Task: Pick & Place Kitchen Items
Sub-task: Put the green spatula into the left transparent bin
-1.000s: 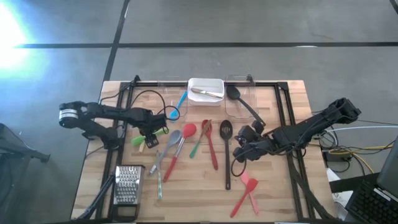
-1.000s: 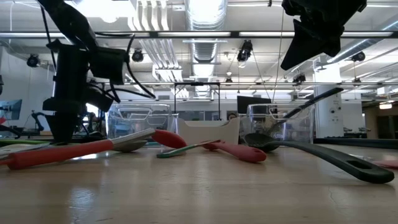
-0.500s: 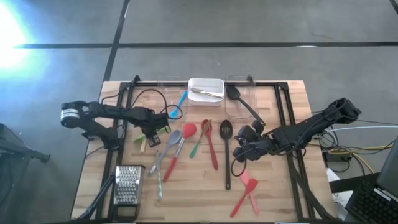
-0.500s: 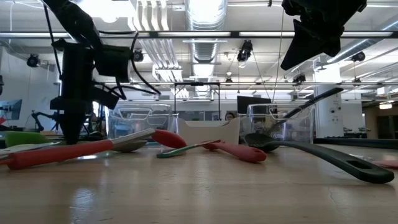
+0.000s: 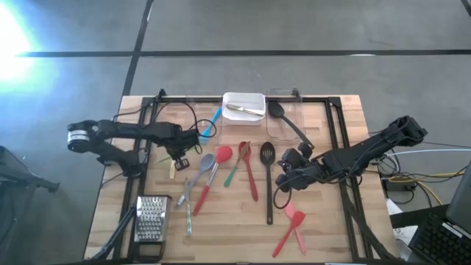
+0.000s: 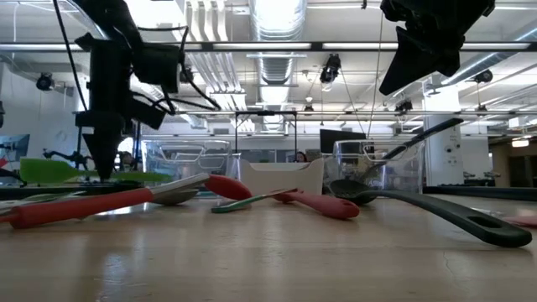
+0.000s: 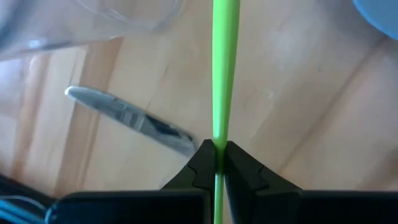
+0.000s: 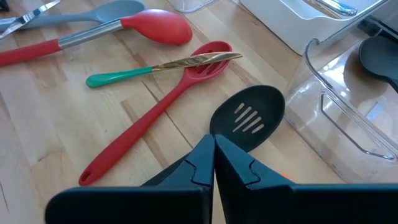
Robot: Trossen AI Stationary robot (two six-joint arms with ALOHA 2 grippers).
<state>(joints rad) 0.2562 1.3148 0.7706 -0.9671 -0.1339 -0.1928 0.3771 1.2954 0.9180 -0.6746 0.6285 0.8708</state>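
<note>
Wooden planks made up the table (image 5: 338,221), on which most of the kitchen items were seen scattered: a black slotted spoon (image 5: 268,177), red spoons (image 5: 248,171), a grey spoon (image 5: 197,173), a green-handled knife (image 8: 155,70) and red spatulas (image 5: 289,229), beside a metal grater (image 5: 151,218). By judgement the task was only partly done: small cutlery was lying in the white tray (image 5: 243,106), a black spoon (image 5: 285,122) in a clear bin (image 5: 282,121) and a blue utensil (image 5: 211,124) at another bin, with much left. A green spatula (image 6: 71,172) was held clear of the table by the left gripper (image 7: 219,152), its fingers clamped on the slim handle. Above the slotted spoon the right gripper (image 8: 214,149) was poised, its fingers pressed together on nothing.
</note>
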